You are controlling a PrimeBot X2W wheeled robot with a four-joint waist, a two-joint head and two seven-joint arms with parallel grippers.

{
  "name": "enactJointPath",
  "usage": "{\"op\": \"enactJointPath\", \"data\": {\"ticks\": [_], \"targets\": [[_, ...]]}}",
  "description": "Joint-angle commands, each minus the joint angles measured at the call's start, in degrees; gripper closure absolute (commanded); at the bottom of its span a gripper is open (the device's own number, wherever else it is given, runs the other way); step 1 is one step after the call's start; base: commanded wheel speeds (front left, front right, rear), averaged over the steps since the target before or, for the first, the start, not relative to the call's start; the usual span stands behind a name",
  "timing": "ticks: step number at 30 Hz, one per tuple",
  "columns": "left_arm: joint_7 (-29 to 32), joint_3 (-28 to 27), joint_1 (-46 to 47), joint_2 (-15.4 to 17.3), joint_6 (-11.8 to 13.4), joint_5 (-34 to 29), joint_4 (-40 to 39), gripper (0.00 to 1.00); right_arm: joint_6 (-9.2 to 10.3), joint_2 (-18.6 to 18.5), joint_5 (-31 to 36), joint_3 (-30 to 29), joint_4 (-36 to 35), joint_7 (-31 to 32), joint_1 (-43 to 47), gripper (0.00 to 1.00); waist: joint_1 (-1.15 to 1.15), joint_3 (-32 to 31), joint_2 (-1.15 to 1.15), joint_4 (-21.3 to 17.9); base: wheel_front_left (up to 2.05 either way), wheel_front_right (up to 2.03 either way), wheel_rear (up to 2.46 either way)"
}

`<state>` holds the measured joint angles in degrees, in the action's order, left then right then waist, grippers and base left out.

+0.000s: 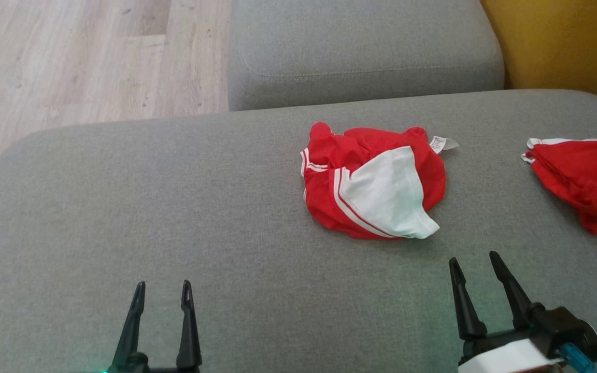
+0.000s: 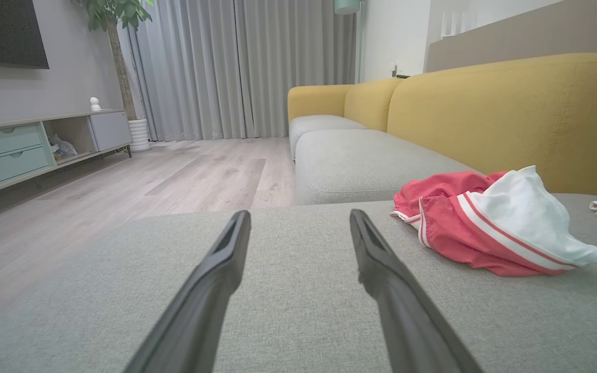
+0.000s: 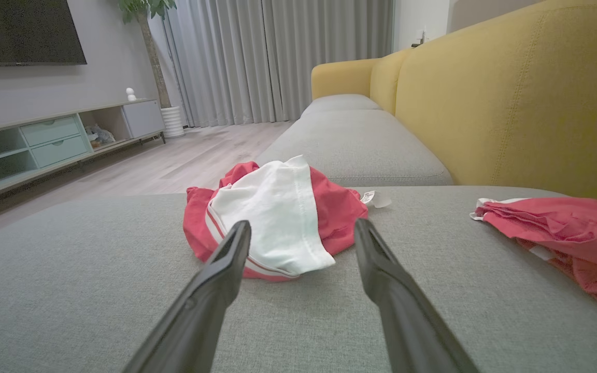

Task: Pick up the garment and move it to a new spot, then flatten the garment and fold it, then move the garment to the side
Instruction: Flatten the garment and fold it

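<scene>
**Garment bunched mid-cushion, both grippers spread & empty**

Garment (image 1: 373, 181) (red w/ white panel & stripes) lies crumpled on the grey seat cushion (image 1: 122, 207), ahead of the right gripper (image 1: 473, 257) and apart from it. Left gripper (image 1: 164, 283) hovers well off to the side. Both have fingers wide apart, holding nothing.

Risks, as I judge them:
- A pinch on the loose white flap alone would lift just one layer, so the rest drags or unrolls.
- Second red garment (image 1: 583, 176) lies at the right; a reach too far that way may snag the wrong piece.
- The cushion looks soft, so fingertips pressed too deep could catch the upholstery.

Surface is woven grey fabric, prob. grippy. Yellow backrest (image 1: 563, 46) is behind; wood floor (image 1: 70, 62), curtains (image 2: 226, 67) & TV cabinet (image 2: 13, 150) lie beyond.
</scene>
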<state>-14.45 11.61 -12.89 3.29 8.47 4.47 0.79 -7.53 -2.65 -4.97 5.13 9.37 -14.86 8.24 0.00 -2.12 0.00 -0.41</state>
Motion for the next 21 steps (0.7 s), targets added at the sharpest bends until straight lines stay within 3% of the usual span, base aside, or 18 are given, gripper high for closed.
{"op": "enactJointPath", "data": {"ticks": [1,10,21], "targets": [[-0.54,-1.27,2.52,-0.41,-0.05,-0.55,-1.94,0.00,0.04,-0.23,0.07,1.29,-1.99,-0.14,-2.47,0.00,0.00,0.35,0.00,-0.17,0.00,0.00,0.00],[-0.55,3.30,9.50,-0.41,-2.64,-0.78,1.93,0.00,0.04,-0.22,0.76,2.26,-3.13,-0.14,-4.18,0.00,0.00,4.63,0.00,-1.78,0.00,0.00,0.00],[-0.48,11.46,34.68,-0.41,-9.43,1.67,22.66,0.00,0.04,-0.22,1.58,5.01,-4.22,-0.14,-9.94,0.00,0.00,14.14,0.00,-7.85,0.00,0.00,0.00]]}}
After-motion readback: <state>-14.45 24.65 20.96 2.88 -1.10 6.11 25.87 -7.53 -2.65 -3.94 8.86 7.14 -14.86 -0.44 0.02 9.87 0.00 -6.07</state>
